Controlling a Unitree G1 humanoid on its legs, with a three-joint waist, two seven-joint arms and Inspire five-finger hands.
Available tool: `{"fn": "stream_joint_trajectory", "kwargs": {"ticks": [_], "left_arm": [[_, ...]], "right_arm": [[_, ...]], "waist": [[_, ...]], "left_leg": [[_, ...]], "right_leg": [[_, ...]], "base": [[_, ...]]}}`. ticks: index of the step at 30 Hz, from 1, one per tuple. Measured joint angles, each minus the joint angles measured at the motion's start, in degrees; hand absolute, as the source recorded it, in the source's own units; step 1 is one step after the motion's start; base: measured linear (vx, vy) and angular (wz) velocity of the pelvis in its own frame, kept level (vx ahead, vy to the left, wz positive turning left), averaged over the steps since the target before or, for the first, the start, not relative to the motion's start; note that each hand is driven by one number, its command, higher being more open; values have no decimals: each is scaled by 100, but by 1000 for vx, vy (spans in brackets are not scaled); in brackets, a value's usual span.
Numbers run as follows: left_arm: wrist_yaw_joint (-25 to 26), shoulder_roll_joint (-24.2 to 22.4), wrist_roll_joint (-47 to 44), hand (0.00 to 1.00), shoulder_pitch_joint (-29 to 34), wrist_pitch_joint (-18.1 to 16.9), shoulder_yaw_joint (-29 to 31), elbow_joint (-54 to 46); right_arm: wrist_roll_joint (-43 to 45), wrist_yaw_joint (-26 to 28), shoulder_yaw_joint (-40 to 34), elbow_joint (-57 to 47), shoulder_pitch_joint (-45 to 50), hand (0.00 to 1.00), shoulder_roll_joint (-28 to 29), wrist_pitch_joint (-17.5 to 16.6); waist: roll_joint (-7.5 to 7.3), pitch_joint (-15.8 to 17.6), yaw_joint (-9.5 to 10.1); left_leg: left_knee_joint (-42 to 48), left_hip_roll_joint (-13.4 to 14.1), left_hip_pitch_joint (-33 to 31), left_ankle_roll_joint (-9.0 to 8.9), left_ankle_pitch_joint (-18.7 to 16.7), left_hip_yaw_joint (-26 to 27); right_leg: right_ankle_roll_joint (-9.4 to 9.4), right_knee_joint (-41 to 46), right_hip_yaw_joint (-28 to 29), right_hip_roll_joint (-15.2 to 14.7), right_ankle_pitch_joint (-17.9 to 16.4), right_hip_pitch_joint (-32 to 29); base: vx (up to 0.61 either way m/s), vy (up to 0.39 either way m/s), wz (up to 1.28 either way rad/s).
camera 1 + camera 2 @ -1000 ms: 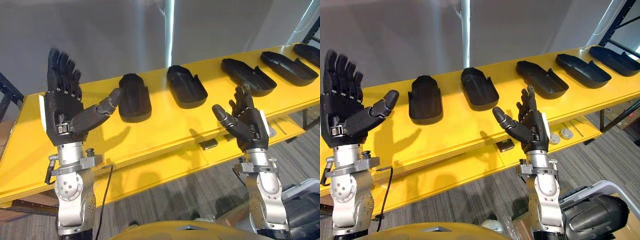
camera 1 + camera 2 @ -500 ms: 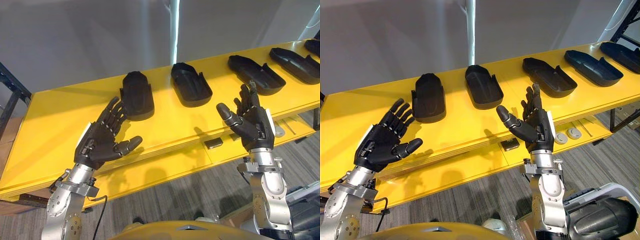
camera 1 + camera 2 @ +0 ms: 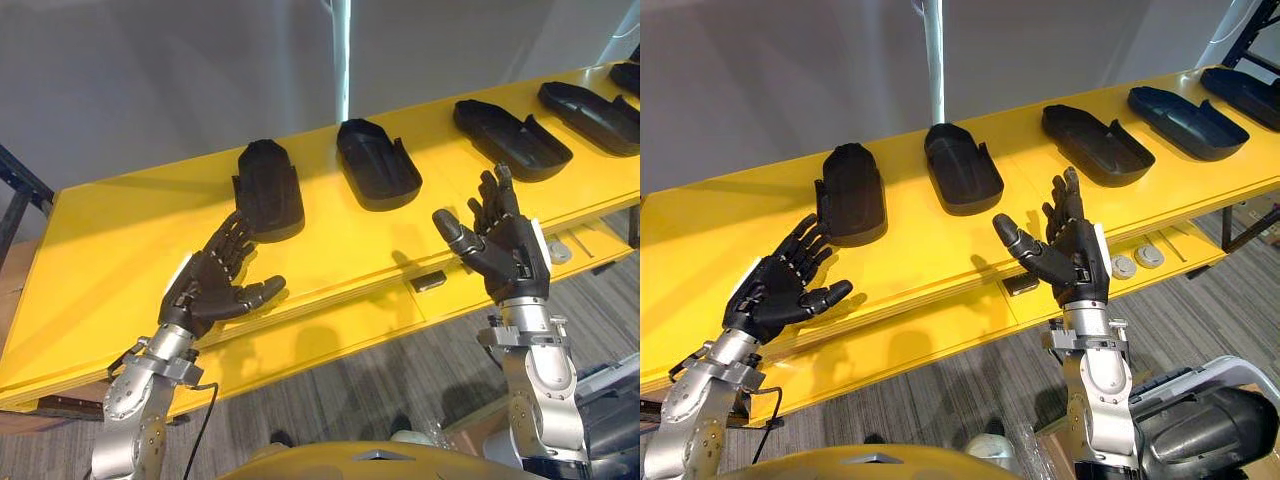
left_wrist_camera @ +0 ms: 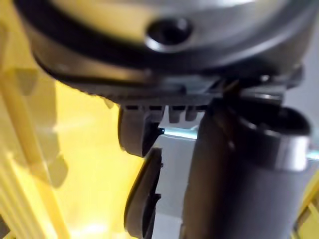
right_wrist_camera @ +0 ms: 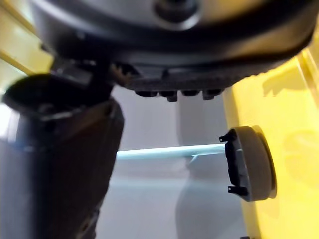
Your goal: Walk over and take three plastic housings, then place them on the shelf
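Left eye view: left hand point(image 3: 207, 286) fingers spread, just beside leftmost plastic housing point(image 3: 268, 188); right hand point(image 3: 508, 258) fingers spread, empty.

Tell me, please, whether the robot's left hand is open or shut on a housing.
Open: the left hand has its fingers spread and holds nothing, near the leftmost housing.

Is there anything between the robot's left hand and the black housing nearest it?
Only bare yellow table, seen in the left eye view: the open left hand is just short of the housing.
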Motion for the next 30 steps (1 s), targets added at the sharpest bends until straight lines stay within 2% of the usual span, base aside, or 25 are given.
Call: {"fn": "stream_joint_trajectory", "kwargs": {"ticks": [9,17,30], "left_arm": [[195,15,25,100,-320,214,-419,372],[414,182,24,100,-664,224,-549,663],[747,176,24,100,-718,122,-572,852]], "right_arm": [[-45,-63,-32,0,18,100,0,-8],[-43,-72,-34,0,91,100,0,-9],[-38,-62,-34,-1,245,100,0,-10]], "waist": [[10,8,-73],[9,9,-133],[9,7,-154]], "left_leg": [[1,0,-87,0,1,3],[0,1,-73,-4,-3,27],[-2,0,20,-12,-20,165]], "right_leg": [[6,-1,-7,0,6,-89],[7,4,6,1,7,-83],[28,10,155,7,26,-80]], "base": [[0,0,1],[0,0,0],[-10,2,-5]]}}
